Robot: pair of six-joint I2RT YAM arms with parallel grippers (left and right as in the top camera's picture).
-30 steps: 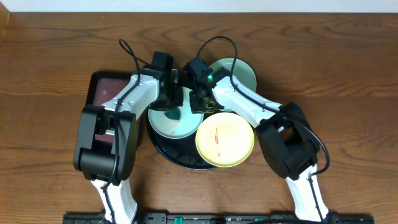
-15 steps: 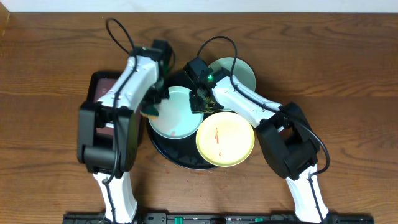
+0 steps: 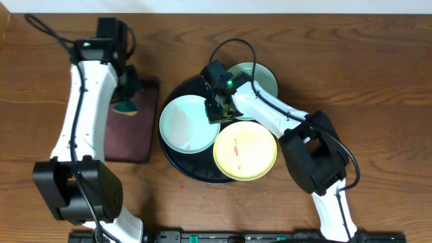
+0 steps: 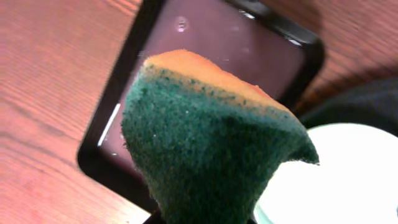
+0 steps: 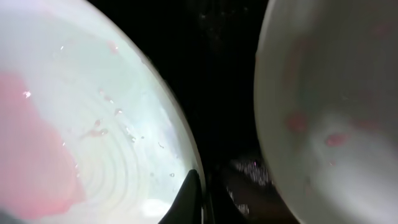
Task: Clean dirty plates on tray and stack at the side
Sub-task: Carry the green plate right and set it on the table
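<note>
On the black tray (image 3: 196, 174), my right pincer (image 3: 217, 111) meets the rim of the left mint plate (image 3: 187, 123).
That plate shows a pink smear and water beads; the yellow plate (image 3: 244, 151) beside it has a thin red streak, and the rear mint plate (image 3: 260, 79) lies at the tray's far right edge. One fingertip (image 5: 189, 198) touches the left plate's rim, and the right pincer is shut. My left pincer (image 3: 127, 100) is clamped on a green sponge (image 4: 211, 155) above the brown tray (image 3: 131, 142).

White arms (image 3: 84, 115), black joints (image 3: 317, 158), looping black cables (image 3: 236, 41) — perhaps a green LED (image 3: 228, 84)
</note>
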